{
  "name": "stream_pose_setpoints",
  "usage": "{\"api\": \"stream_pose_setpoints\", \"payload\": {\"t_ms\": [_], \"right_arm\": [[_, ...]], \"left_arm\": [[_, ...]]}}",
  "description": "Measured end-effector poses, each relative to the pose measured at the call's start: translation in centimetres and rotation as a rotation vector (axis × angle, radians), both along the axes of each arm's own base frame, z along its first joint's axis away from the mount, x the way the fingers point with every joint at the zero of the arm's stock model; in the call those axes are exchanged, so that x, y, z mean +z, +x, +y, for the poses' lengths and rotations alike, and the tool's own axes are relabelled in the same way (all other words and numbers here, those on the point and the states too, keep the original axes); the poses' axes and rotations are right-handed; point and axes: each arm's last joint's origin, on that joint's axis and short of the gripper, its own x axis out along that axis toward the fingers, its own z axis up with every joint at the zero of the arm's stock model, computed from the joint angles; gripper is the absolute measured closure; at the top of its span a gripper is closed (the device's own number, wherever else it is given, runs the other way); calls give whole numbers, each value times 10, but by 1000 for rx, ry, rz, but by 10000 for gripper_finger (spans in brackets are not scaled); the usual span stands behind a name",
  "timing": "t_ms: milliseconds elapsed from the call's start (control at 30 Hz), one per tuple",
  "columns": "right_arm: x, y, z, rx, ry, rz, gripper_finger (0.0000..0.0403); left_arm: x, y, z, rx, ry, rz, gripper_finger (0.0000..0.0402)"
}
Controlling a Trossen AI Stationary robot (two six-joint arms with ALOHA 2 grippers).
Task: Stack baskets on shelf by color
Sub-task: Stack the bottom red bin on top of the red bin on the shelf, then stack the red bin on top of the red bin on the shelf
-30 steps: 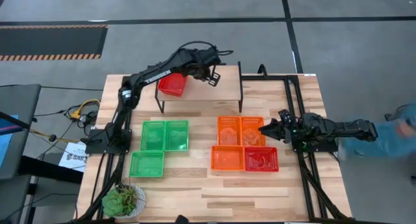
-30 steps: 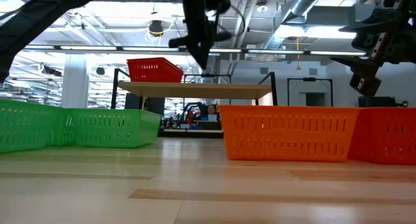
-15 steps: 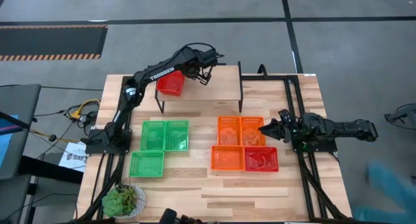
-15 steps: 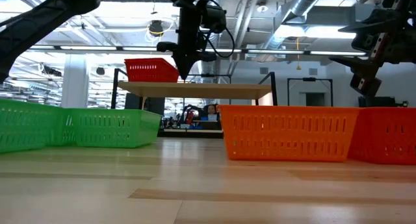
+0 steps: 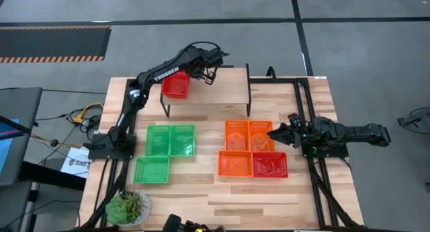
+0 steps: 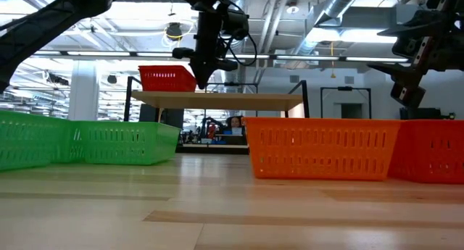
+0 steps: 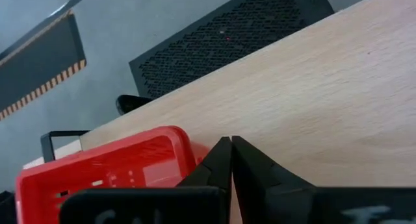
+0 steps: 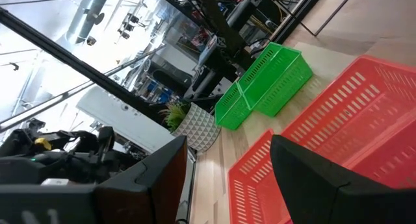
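Since the left gripper [image 5: 202,76], fingers pressed together and empty, sits just beside the red basket [image 5: 177,86] on the shelf [image 5: 225,87] (apparently touching its side), that arm is nearer; the right gripper [image 5: 272,133] waits partly open.

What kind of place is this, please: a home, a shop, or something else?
Probably a robotics lab or workshop in an industrial hall. The low view shows exposed ceiling ducts; the high view shows a grey concrete floor with a hazard-striped mat.
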Motion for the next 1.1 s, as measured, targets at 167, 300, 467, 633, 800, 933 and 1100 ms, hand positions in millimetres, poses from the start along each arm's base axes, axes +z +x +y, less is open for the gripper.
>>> {"api": "stream_pose_setpoints", "payload": {"t_ms": [167,300,467,633,800,933,1100], "right_arm": [[0,0,0,0,0,0,159],[0,0,0,0,0,1,159],[0,0,0,0,0,1,159],[0,0,0,2,0,1,159],[0,0,0,3,0,1,159],[-1,0,0,4,-1,6,159],[-2,2,0,6,-17,27,159]], "left_arm": [[19,9,-18,-69,7,-93,400],[44,10,-46,-163,-23,-202,397],[58,24,-97,-347,-96,-292,361],[57,56,-164,-591,-124,-399,295],[49,88,-227,-826,-95,-511,231],[41,106,-274,-1117,21,-509,203],[6,130,-323,-1369,112,-457,193]]}}
